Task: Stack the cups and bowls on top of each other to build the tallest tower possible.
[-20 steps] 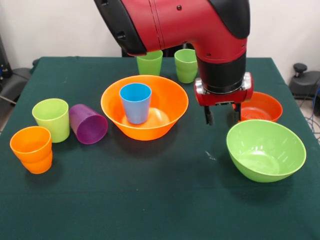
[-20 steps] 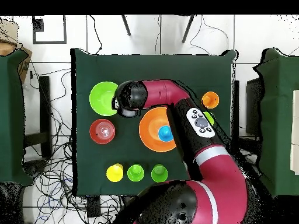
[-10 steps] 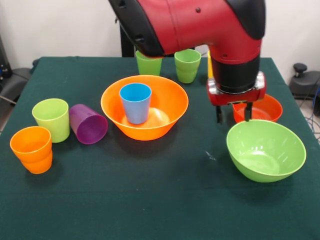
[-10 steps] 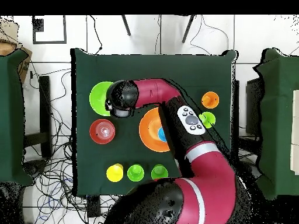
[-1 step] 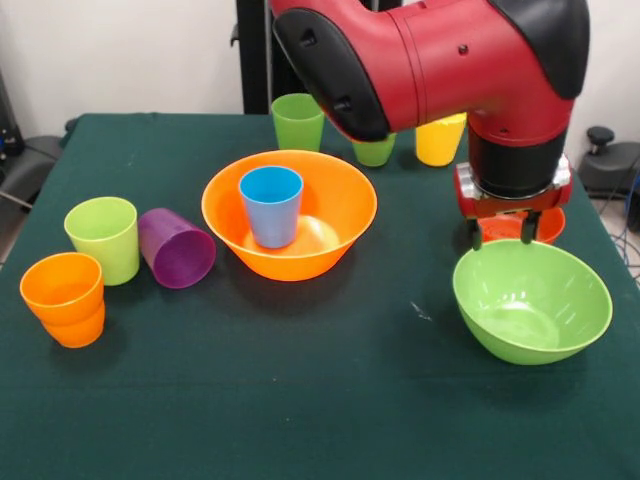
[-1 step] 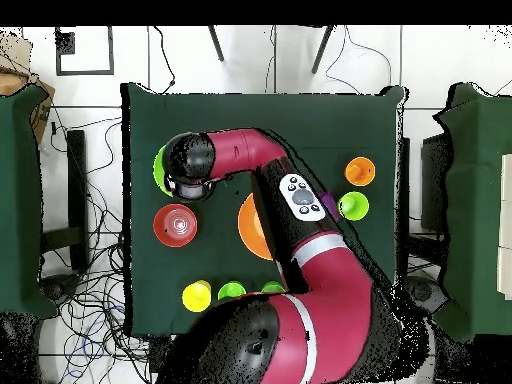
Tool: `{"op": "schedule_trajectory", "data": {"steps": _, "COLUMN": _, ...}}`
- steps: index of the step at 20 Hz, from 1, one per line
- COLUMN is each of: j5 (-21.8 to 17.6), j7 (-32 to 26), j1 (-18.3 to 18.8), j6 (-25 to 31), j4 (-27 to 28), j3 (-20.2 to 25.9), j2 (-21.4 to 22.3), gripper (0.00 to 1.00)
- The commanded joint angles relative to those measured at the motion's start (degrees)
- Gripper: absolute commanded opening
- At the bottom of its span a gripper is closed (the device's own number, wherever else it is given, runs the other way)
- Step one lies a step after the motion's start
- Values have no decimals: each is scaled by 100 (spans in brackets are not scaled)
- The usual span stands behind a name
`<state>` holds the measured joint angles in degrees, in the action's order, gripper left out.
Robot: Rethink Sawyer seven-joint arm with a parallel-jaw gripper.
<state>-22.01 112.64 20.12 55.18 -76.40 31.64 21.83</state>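
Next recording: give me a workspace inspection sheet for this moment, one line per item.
Surface: dark green cloth on table.
Job's things: blue cup upright in orange bowl; lime bowl and red bowl apart; purple cup on its side; lime cup, orange cup upright; two green cups, yellow cup at the far edge.
Clutter: nothing seen.
Gripper: above lime bowl's far rim, empty; open.
Cables: tangled on floor.
Surroundings: other tables on both sides.
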Motion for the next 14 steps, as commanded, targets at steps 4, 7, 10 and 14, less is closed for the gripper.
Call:
{"op": "schedule_trajectory", "data": {"steps": 4, "j5": -382, "j7": -781, "j1": 86, "j6": 126, "j4": 104, "j3": -175, "j2": -40, "gripper": 100}}
{"op": "schedule_trajectory", "data": {"steps": 7, "j5": -439, "j7": -903, "j1": 142, "j6": 89, "j4": 33, "j3": -145, "j2": 1, "gripper": 100}}
{"op": "schedule_trajectory", "data": {"steps": 10, "j5": -479, "j7": -1079, "j1": 289, "j6": -39, "j4": -174, "j3": -64, "j2": 60, "gripper": 100}}
{"op": "schedule_trajectory", "data": {"steps": 14, "j5": -528, "j7": -1231, "j1": 332, "j6": 136, "j4": -160, "j3": -51, "j2": 85, "gripper": 100}}
